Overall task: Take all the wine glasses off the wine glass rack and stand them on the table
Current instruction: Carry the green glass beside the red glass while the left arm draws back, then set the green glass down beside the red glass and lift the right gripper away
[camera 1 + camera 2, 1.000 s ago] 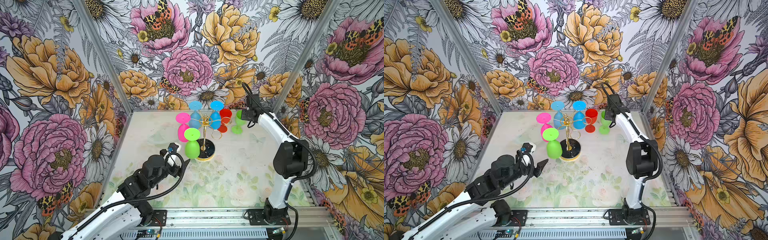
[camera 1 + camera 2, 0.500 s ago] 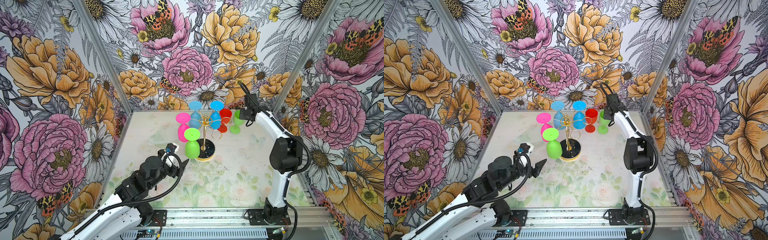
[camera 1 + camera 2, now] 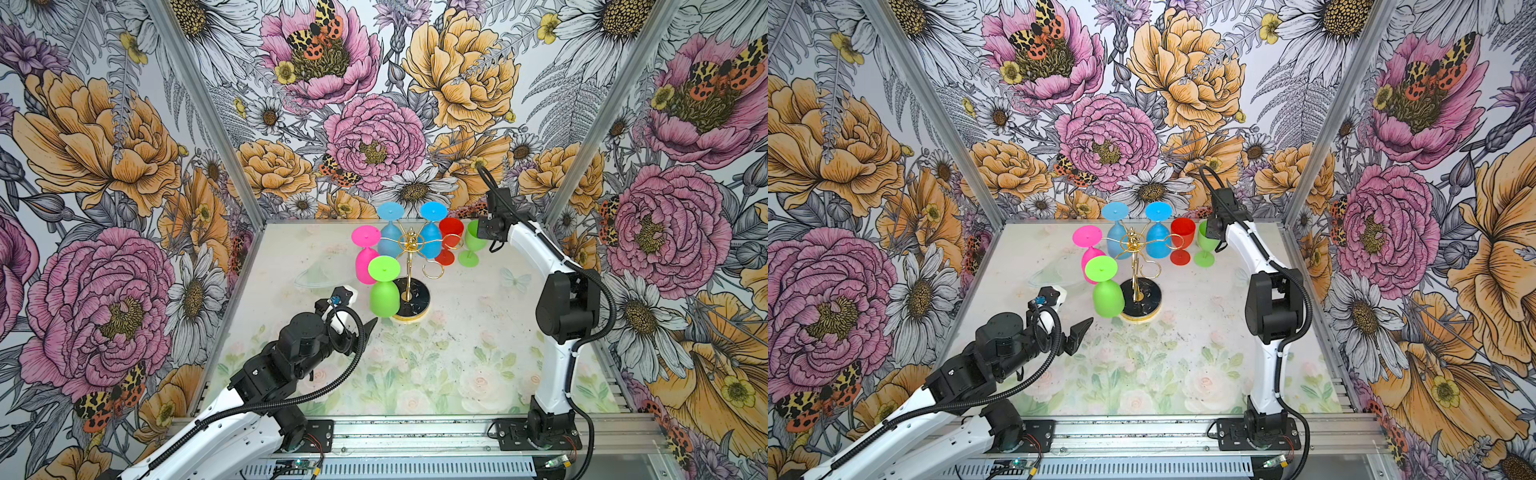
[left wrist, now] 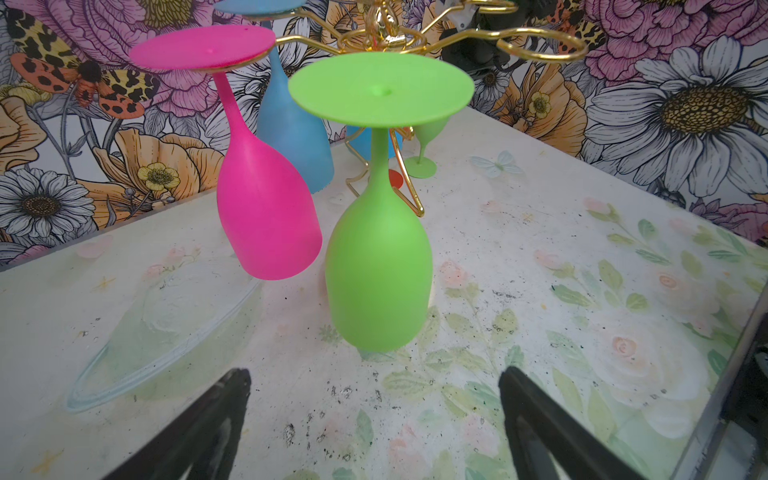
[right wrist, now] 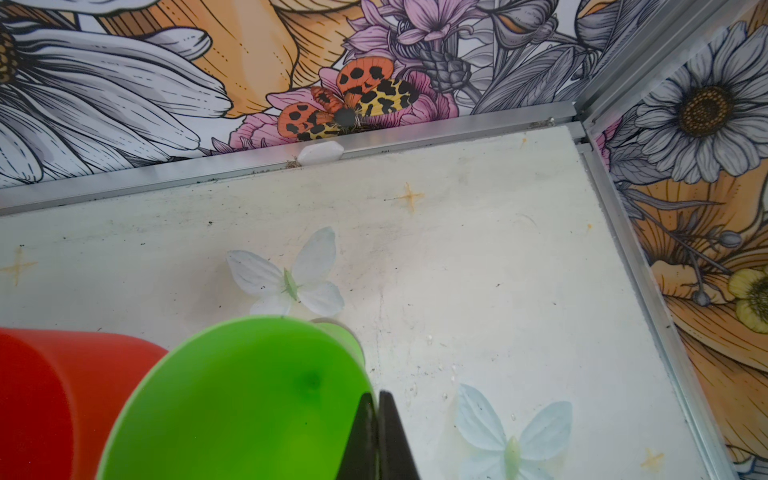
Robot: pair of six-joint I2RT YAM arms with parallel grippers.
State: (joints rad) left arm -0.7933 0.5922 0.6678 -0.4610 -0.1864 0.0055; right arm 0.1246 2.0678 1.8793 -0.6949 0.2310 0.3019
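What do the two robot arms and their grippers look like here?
Both the left arm and right arm have white links joined by black joint housings, with black corrugated cable running alongside. The left gripper and right gripper each end in two matte black tapering fingers.

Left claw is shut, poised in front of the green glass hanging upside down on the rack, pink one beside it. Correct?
No: the left claw is open, its fingers spread wide and empty in the left wrist view. The rest holds: it faces the green glass hanging upside down on the wine glass rack, pink glass beside it.
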